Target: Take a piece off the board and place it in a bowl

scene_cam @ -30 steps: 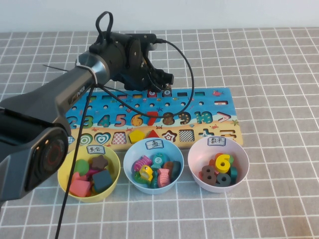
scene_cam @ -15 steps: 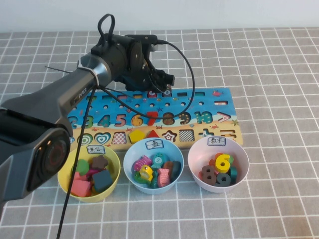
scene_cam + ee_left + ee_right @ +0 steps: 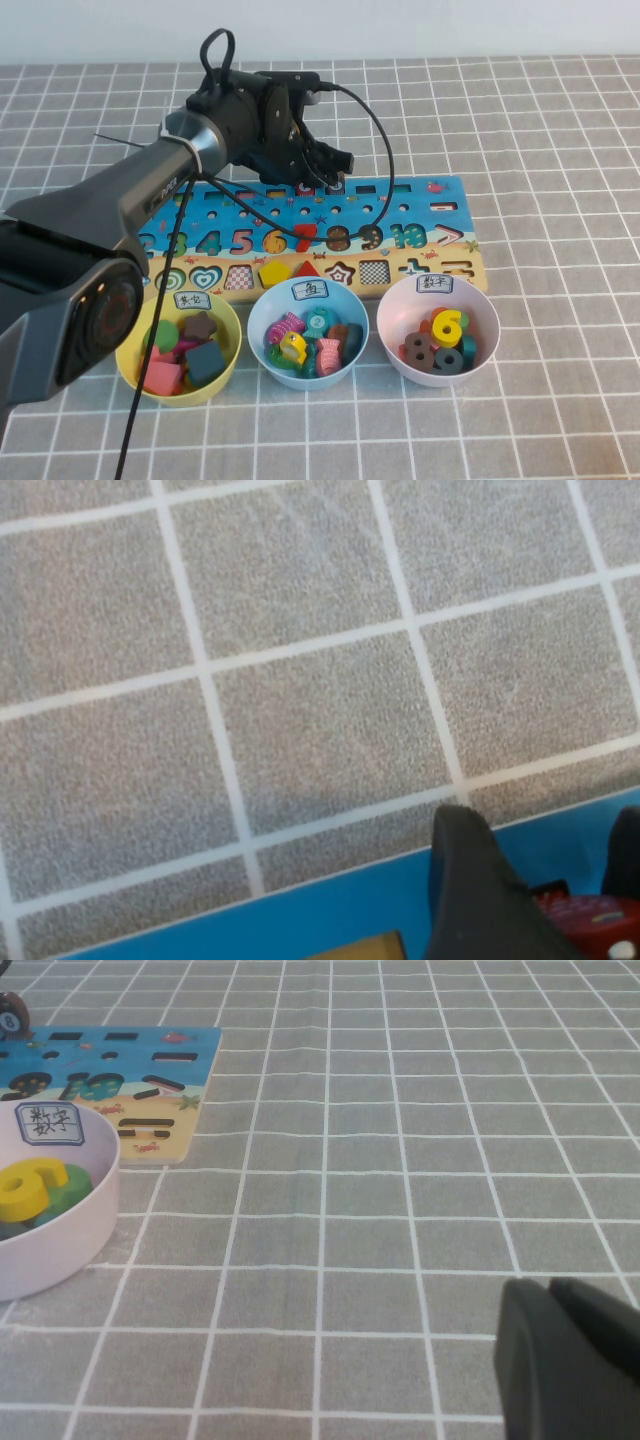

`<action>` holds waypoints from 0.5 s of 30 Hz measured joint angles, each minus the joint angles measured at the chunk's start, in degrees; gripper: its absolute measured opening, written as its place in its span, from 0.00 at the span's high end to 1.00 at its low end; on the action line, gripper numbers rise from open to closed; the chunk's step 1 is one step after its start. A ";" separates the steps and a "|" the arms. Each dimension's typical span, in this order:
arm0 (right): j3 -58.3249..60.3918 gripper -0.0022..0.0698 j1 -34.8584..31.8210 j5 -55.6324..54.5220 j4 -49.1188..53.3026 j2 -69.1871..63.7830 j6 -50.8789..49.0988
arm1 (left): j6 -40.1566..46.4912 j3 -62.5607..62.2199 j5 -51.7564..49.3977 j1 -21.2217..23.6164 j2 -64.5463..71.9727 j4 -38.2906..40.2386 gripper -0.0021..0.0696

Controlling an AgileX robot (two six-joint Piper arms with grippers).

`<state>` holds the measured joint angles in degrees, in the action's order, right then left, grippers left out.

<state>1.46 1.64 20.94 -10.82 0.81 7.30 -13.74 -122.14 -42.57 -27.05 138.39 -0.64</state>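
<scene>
The long blue board (image 3: 420, 215) lies across the middle of the table. My left gripper (image 3: 318, 180) reaches down over its far edge. In the left wrist view the small red piece (image 3: 585, 920) stands on the board (image 3: 350, 910) between the dark fingers (image 3: 470, 880) of my left gripper (image 3: 545, 825), which are closing on it. From the high view the piece shows just below the gripper's fingertips. The light blue bowl (image 3: 255, 325) sits in front of the board, holding several pieces. My right gripper (image 3: 545, 1295) hovers shut over bare tablecloth to the right, outside the high view.
A yellow bowl (image 3: 236, 335) with shape blocks and a pale pink bowl (image 3: 490, 315) with numerals flank the blue bowl. A dark peg (image 3: 10, 1015) stands at the board's far edge. The left arm's black cable (image 3: 385, 170) loops over the board.
The left gripper has shifted slightly right over the board's far edge and its fingers have drawn in around the red piece.
</scene>
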 joint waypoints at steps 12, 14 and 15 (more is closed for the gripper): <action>0.00 0.99 0.00 0.00 0.00 0.00 0.00 | 0.00 -1.57 -2.76 0.00 0.00 0.00 0.69; 0.00 0.99 0.00 0.00 0.00 0.00 0.00 | 0.00 -2.48 -4.00 0.00 0.00 0.00 0.69; 0.00 0.99 0.00 0.00 0.00 0.00 0.00 | 0.00 -3.09 -4.55 0.00 0.00 0.00 0.69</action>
<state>1.46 1.64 20.94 -10.82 0.81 7.30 -13.74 -125.23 -47.11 -27.05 138.39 -0.64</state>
